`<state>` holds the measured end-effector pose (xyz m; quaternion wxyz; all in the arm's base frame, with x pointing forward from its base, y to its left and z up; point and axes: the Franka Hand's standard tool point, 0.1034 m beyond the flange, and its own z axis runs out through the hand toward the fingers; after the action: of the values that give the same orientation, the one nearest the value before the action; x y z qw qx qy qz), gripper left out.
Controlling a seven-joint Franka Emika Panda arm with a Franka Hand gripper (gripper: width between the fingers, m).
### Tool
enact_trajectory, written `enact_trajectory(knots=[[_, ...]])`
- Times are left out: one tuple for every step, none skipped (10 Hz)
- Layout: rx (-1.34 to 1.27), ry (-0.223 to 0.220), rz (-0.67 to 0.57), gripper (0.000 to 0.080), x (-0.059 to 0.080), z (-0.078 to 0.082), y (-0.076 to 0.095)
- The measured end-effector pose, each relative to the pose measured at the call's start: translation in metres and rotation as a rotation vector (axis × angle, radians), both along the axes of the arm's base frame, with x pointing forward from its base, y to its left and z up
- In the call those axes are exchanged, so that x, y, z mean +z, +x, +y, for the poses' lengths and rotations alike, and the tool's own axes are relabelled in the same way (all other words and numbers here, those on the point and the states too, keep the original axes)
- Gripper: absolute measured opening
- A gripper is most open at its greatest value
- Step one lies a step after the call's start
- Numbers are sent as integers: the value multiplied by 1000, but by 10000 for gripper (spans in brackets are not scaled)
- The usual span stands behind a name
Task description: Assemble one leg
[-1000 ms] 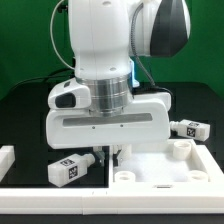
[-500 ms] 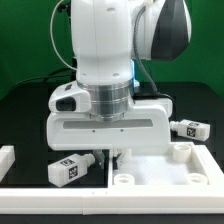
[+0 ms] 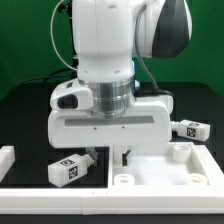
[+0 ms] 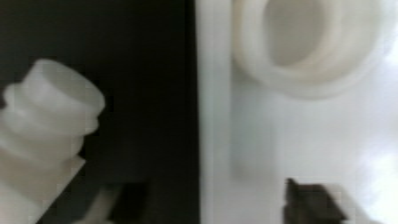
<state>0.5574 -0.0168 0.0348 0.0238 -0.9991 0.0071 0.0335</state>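
White leg (image 3: pixel 72 168) lies lower left of exterior frame, just beside gripper (image 3: pixel 121 156), claw apart, empty; best centre over its body before closing.

One leg (image 3: pixel 72 168) lies on the worktop (image 3: pixel 25 110) near its front edge, toward the exterior view's left. The panel (image 3: pixel 165 165) lies flat just beside it, toward the front corner on the exterior view's right, with a narrow gap between them. A second leg (image 3: pixel 190 129) lies behind the panel, near that side's edge. A rail (image 3: pixel 50 195) runs along the front edge.
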Motion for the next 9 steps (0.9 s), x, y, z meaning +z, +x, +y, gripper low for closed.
enact_trajectory(knots=[[0, 8, -3, 548, 19, 0, -15], [-5, 12, -6, 617, 31, -1, -28], [-6, 12, -3, 617, 30, -1, -30], [-5, 11, 1, 643, 26, -1, -29], [-5, 11, -1, 648, 27, -1, -29], [-1, 12, 3, 648, 26, 1, -29], [8, 16, 7, 649, 26, 7, -30], [10, 18, 15, 649, 28, 16, -38], [16, 24, 43, 649, 31, 26, -56]])
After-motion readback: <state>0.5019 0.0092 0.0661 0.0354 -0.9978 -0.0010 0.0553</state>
